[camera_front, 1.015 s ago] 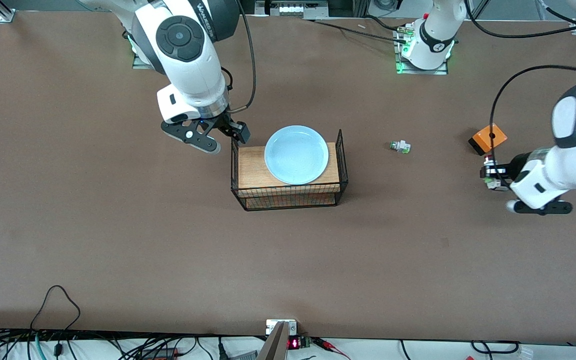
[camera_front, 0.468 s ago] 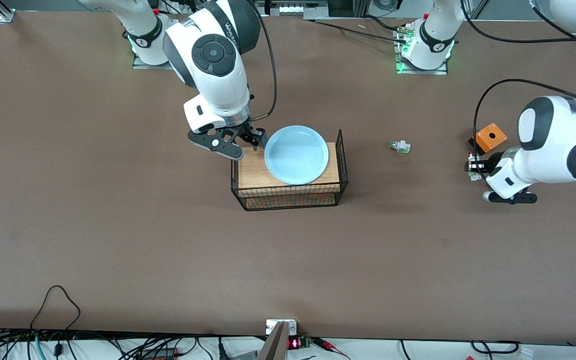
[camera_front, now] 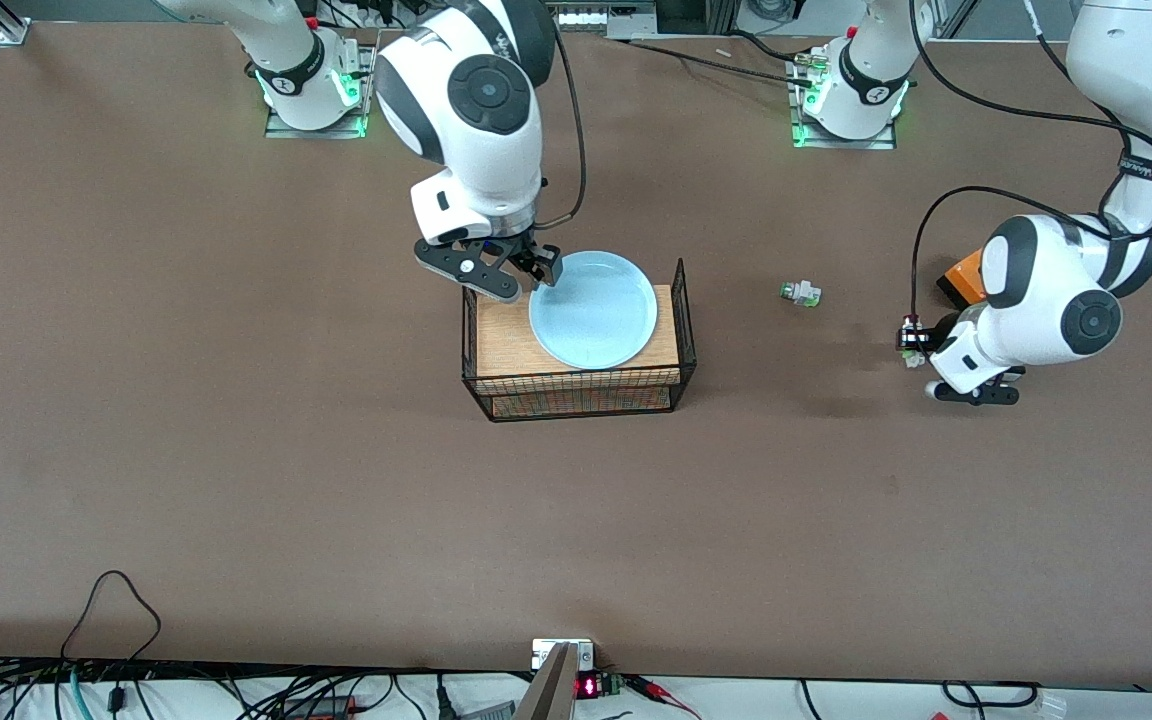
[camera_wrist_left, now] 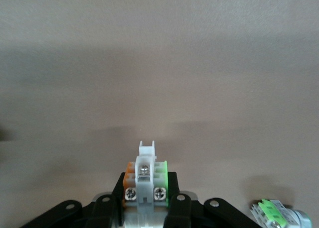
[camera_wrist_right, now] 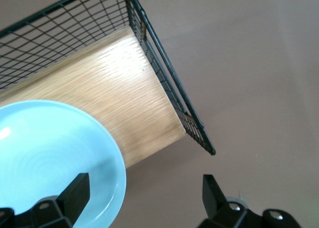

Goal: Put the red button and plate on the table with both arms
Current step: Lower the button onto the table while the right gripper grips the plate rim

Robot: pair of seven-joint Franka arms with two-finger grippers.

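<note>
The pale blue plate (camera_front: 593, 308) lies on a wood-topped wire rack (camera_front: 576, 392) mid-table. My right gripper (camera_front: 536, 275) is open and straddles the plate's rim at the end toward the right arm. In the right wrist view (camera_wrist_right: 144, 195), one finger (camera_wrist_right: 75, 193) is over the plate (camera_wrist_right: 50, 153) and the other is outside it. My left gripper (camera_front: 911, 338) is shut on the red button (camera_front: 908, 333), low over the table (camera_front: 236, 450) near the left arm's end. In the left wrist view (camera_wrist_left: 146, 195) only the button's whitish, green and orange body (camera_wrist_left: 145, 171) shows; its cap is hidden.
A green-capped switch (camera_front: 800, 293) lies on the table between the rack and my left gripper, and shows in the left wrist view (camera_wrist_left: 279, 215). An orange box (camera_front: 961, 280) sits beside the left arm. The rack has raised wire sides (camera_wrist_right: 164, 83).
My right gripper moved from beside the rack to over the plate's rim. My left gripper carried the button away from the orange box, toward the middle of the table.
</note>
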